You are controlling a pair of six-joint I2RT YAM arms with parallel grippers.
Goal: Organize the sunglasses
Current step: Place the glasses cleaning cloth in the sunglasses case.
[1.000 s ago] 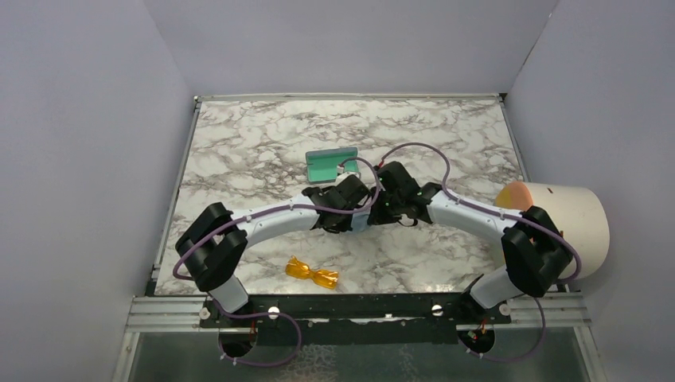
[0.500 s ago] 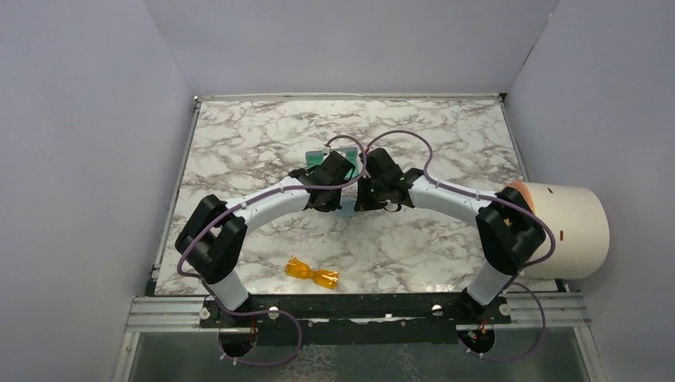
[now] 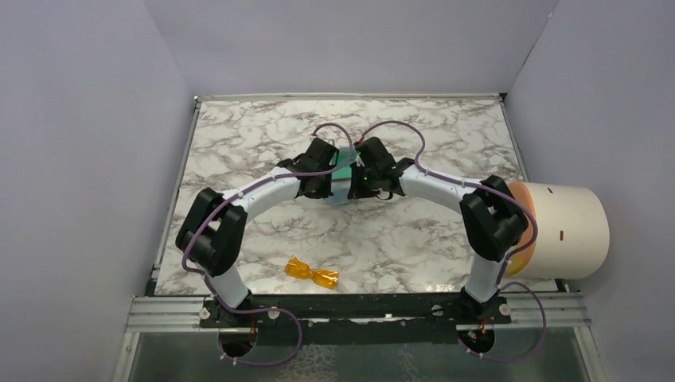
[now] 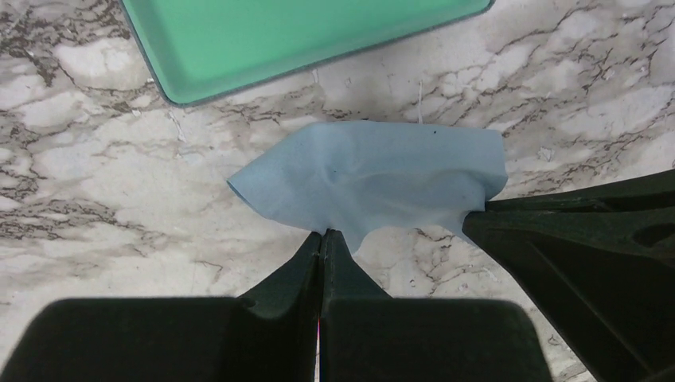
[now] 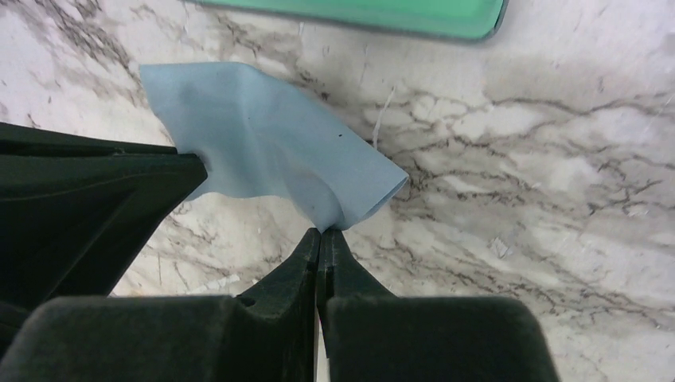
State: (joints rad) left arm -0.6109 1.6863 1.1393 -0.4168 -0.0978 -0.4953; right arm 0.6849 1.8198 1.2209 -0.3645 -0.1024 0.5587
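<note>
The orange-amber sunglasses (image 3: 312, 273) lie folded near the table's front edge, apart from both arms. My left gripper (image 4: 322, 233) is shut on the near edge of the light blue cloth (image 4: 374, 179). My right gripper (image 5: 321, 231) is shut on the cloth's (image 5: 267, 147) other near corner. The cloth hangs between them, just in front of the open case with its teal-green inside (image 4: 294, 36), which also shows in the right wrist view (image 5: 382, 14). In the top view both grippers (image 3: 322, 177) (image 3: 368, 179) meet at the table's middle, with the case (image 3: 345, 161) mostly hidden between them.
A large cream cylinder (image 3: 565, 229) lies on its side at the right edge, beside the right arm's elbow. The marble table (image 3: 255, 135) is walled on three sides by plain grey panels.
Both grippers have moved away from me toward the case, carrying the cloth between them. The case is now mostly covered by the wrists. The sunglasses have not moved.
</note>
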